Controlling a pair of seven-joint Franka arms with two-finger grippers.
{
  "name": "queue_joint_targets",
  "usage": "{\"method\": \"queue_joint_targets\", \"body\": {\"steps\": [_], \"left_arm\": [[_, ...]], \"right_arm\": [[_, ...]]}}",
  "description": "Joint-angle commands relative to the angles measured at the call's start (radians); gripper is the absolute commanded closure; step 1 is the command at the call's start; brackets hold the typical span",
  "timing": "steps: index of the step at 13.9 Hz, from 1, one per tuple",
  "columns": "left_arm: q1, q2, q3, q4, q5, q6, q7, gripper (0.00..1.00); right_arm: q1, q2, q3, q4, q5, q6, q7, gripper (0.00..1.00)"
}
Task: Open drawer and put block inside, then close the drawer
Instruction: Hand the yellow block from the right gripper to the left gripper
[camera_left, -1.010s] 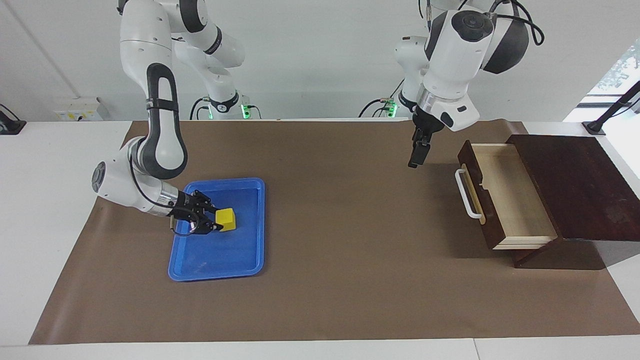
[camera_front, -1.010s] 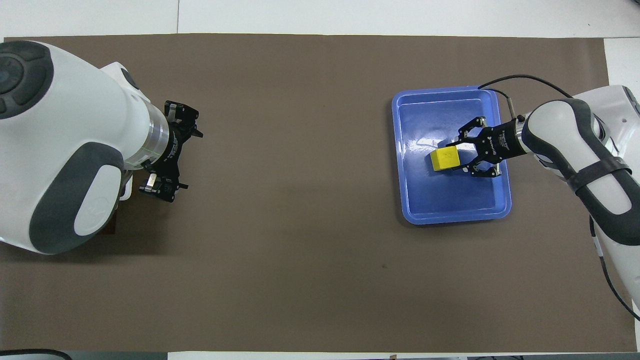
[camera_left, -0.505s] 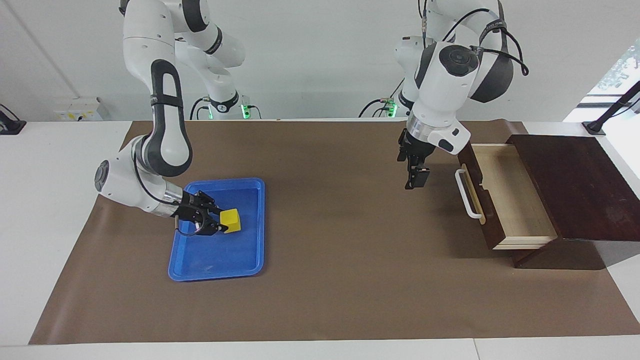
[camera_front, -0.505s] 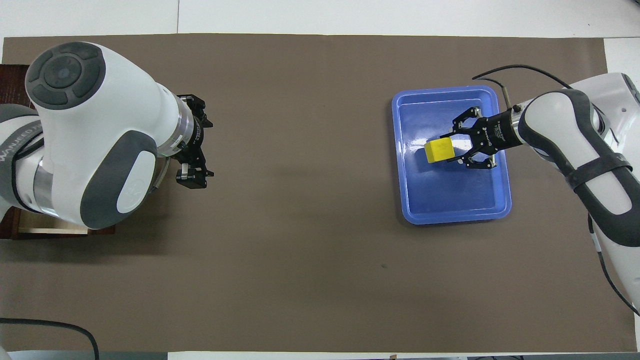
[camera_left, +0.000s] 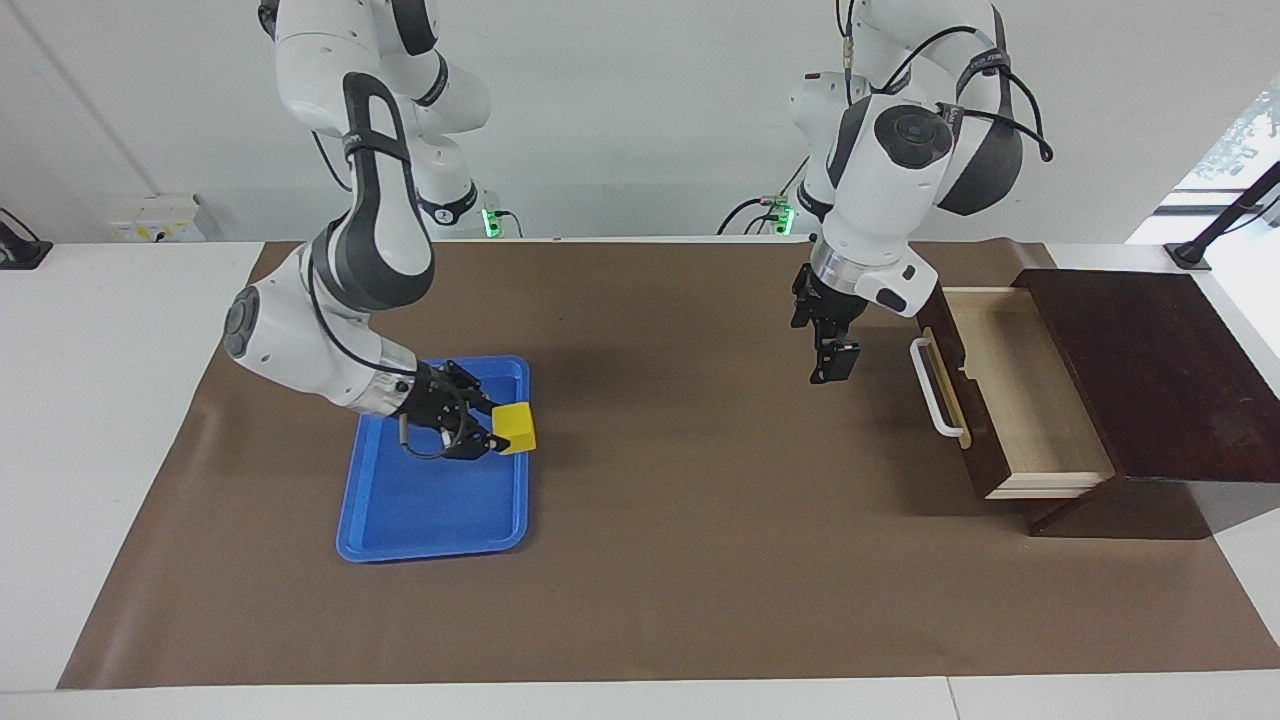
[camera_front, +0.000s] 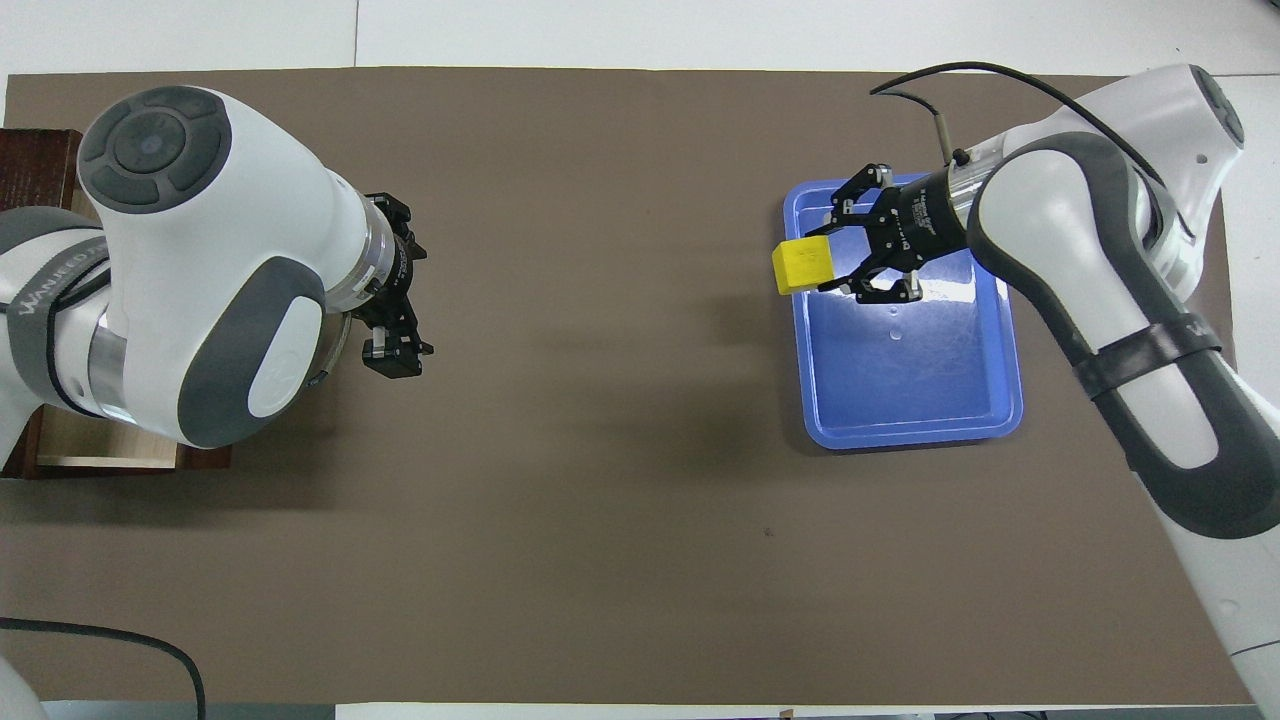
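The yellow block is held in my right gripper, which is shut on it. It hangs in the air over the blue tray's edge on the side toward the left arm's end. The drawer is pulled open from its dark wooden box, its pale interior bare and its white handle facing the middle of the table. My left gripper hangs open in the air beside the handle, touching nothing. In the overhead view the left arm hides most of the drawer.
A blue tray lies on the brown mat toward the right arm's end, with nothing on it. The brown mat covers the table between tray and drawer.
My right gripper has lifted the block off the tray floor and carried it to the tray's edge toward the drawer. My left gripper has sunk a little beside the handle.
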Motion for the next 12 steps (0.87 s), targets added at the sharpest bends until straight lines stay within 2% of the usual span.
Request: {"method": "queue_joint_targets", "body": {"steps": [1, 4, 8, 12], "left_arm": [[-0.011, 0.016, 0.004, -0.004, -0.006, 0.025, -0.027, 0.0], [-0.081, 0.05, 0.004, 0.006, 0.031, 0.063, -0.119, 0.0], [-0.19, 0.154, 0.006, 0.114, 0.037, 0.059, -0.251, 0.0], [-0.242, 0.243, 0.004, 0.184, 0.073, 0.101, -0.309, 0.0]], "right_arm": [[0.083, 0.002, -0.003, 0.033, 0.027, 0.013, 0.107, 1.0], [0.183, 0.002, -0.003, 0.039, 0.028, 0.098, 0.23, 1.0], [0.28, 0.003, -0.002, 0.038, 0.033, 0.184, 0.34, 1.0], [0.337, 0.003, -0.002, 0.039, 0.033, 0.216, 0.402, 1.0]]}}
